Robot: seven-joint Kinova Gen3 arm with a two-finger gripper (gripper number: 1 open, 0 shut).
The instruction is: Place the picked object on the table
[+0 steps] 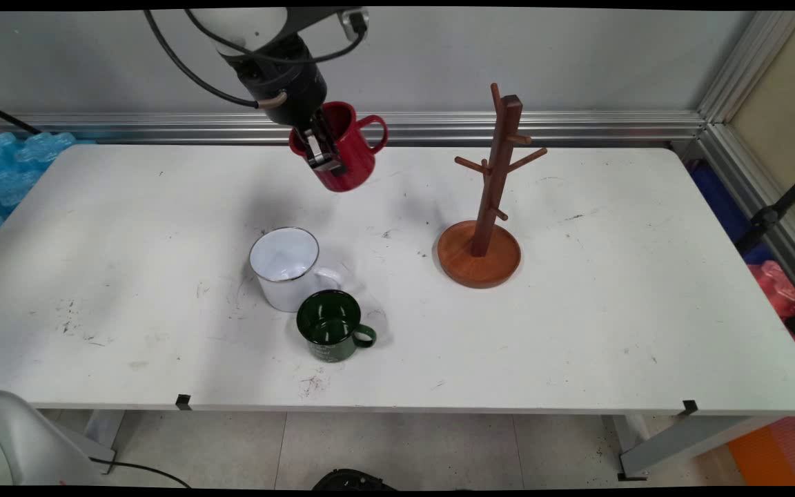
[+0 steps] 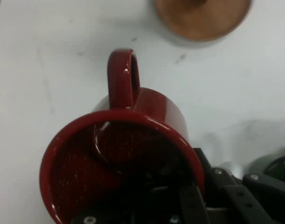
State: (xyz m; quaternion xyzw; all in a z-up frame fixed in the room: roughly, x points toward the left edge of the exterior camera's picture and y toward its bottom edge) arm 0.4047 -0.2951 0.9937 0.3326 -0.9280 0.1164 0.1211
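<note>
The gripper [image 1: 325, 153] held a red mug [image 1: 346, 155] in the air, fingers clamped on its rim, left of the wooden mug tree [image 1: 487, 207], above the table [image 1: 577, 331].

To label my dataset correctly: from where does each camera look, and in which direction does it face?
Main view: fixed above the table's near side, looking down across the white table to the wall; shows the gripper holding the red mug.
Hand view: on the hand, looking down along the gripper; its linkage shows.
Both show the red mug and wooden mug tree.

White table [image 1: 577, 331] bears white mug [image 1: 286, 268], green mug [image 1: 332, 326], wooden mug tree [image 1: 484, 228].
</note>
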